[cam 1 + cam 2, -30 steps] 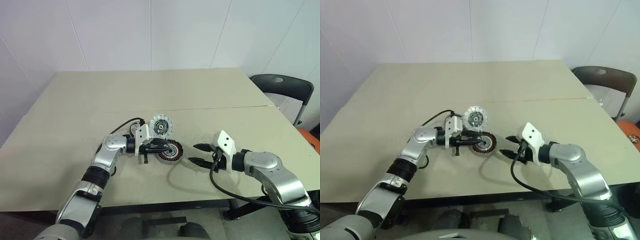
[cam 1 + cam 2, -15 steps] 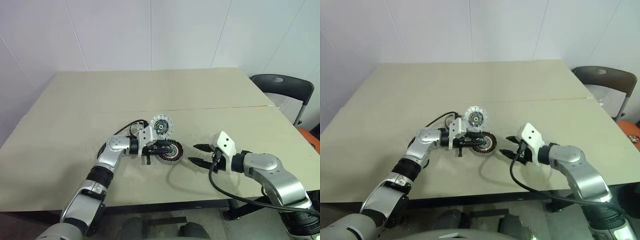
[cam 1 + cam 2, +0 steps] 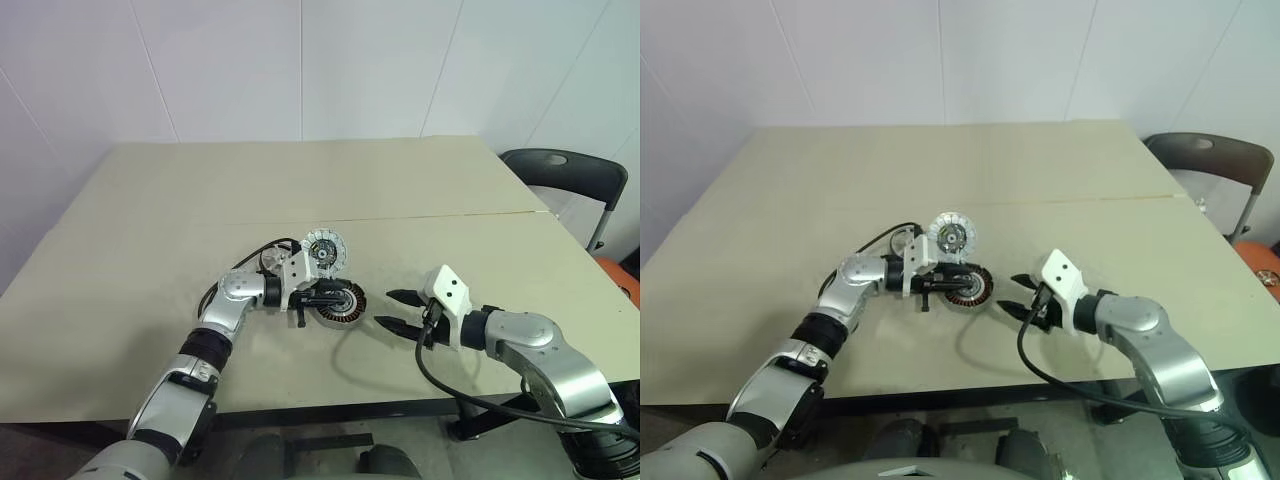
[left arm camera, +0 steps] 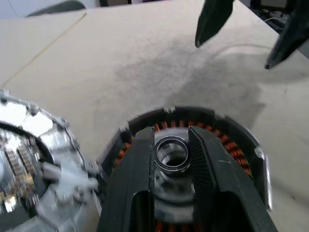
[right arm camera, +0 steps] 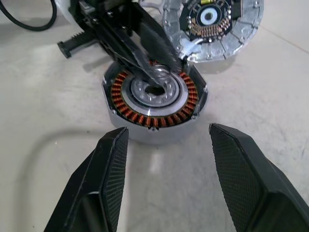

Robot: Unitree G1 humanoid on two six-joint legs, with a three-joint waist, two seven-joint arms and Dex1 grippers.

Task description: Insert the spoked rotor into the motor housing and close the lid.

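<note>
You are looking at the table point(image 3: 150, 200), where the motor housing point(image 5: 154, 99) is sitting near the middle. The lid point(image 3: 325, 250) is lying just beyond it. The left gripper point(image 4: 171, 154) is pinching a small ring point(image 4: 172, 153) over the housing's centre; the right gripper point(image 3: 392, 309) is hanging part open to its right.

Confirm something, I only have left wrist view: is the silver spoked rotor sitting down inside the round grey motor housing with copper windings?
Observer: Left eye view shows the rotor lying outside the housing, behind the left tool. The left tool pinches a small ring.
Operator: Right tool carrying anything?
Observer: No. The right tool is open and empty, just short of the housing.
Operator: Lid?
Observer: The round white-segmented lid is beside the housing, segmented face showing.
</note>
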